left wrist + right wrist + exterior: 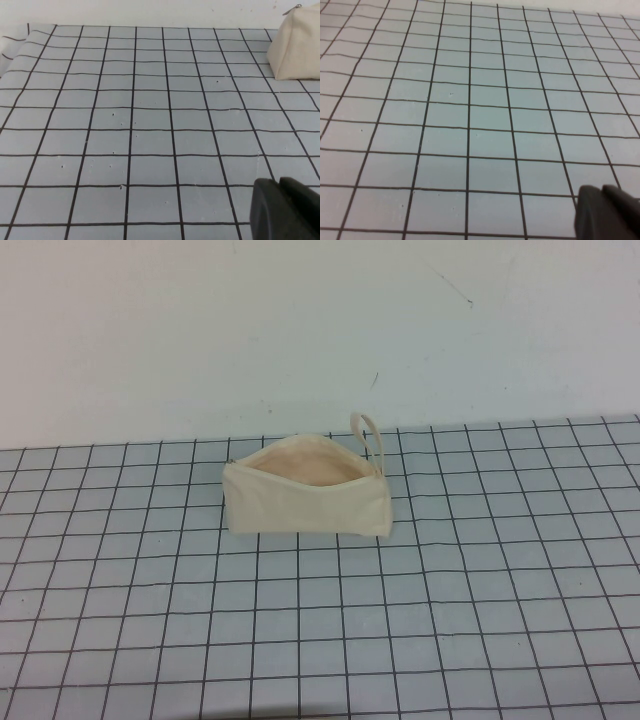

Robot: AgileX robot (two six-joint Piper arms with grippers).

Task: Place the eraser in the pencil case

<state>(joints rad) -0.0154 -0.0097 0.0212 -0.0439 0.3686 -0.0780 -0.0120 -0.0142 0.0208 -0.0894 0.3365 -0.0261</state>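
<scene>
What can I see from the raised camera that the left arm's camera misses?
Only the high view shows the pencil case's open mouth, its peach lining and its loop strap.

Only the left wrist view shows part of the left gripper, a dark shape at the picture's edge, low over the mat.

Both show the pencil case and the grey gridded mat. Neither shows the eraser. The right gripper shows only in its own wrist view.

Only slivers of robot on show: the left claw (285,209) is a matte black, rounded chunk with a faint seam, and the right claw (606,212) looks identical, dark and smooth.
</scene>
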